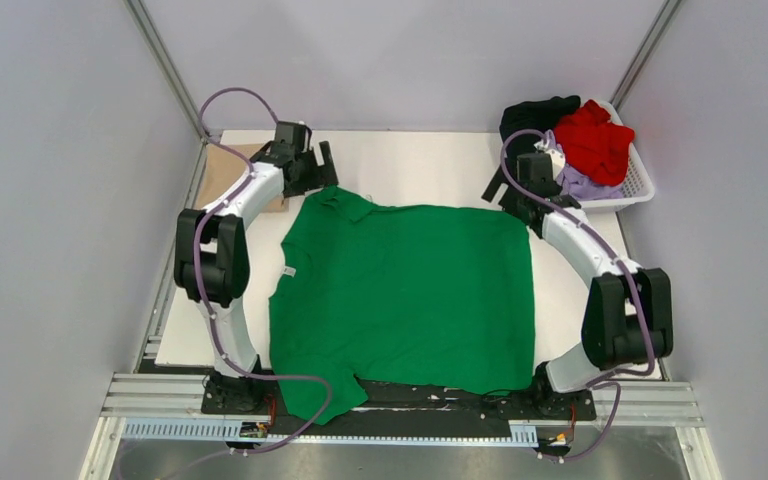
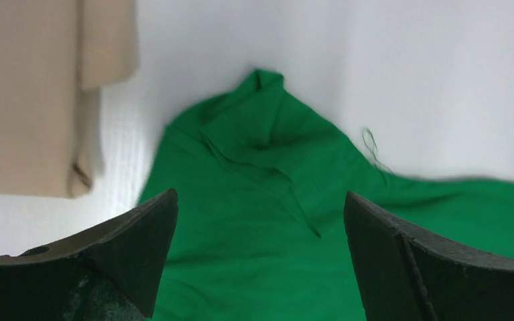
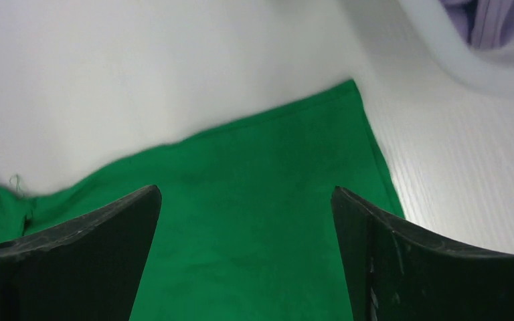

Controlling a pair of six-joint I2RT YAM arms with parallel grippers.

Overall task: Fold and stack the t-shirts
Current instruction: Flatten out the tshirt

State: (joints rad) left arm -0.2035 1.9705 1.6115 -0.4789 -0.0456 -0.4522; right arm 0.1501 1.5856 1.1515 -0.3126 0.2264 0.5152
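At the bottom of the overhead view, one sleeve of the green t-shirt [image 1: 405, 295] is hanging over the near edge of the table [image 1: 420, 165], while the rest is lying spread flat and unfolded across the middle of the frame. Farther up, the left gripper [image 2: 261, 210] is hovering over the shirt's rumpled upper-left corner and the right gripper [image 3: 246, 200] over its upper-right corner, both with jaws gaping wide and gripping nothing. Judging by this, the task is sitting at an early stage: only the tan t-shirt [image 2: 27, 100] is lying folded at upper left, and the black t-shirt [image 1: 530, 115], red t-shirt [image 1: 595, 140] and lavender t-shirt [image 1: 585, 185] are waiting in the white basket [image 1: 643, 180] at upper right.
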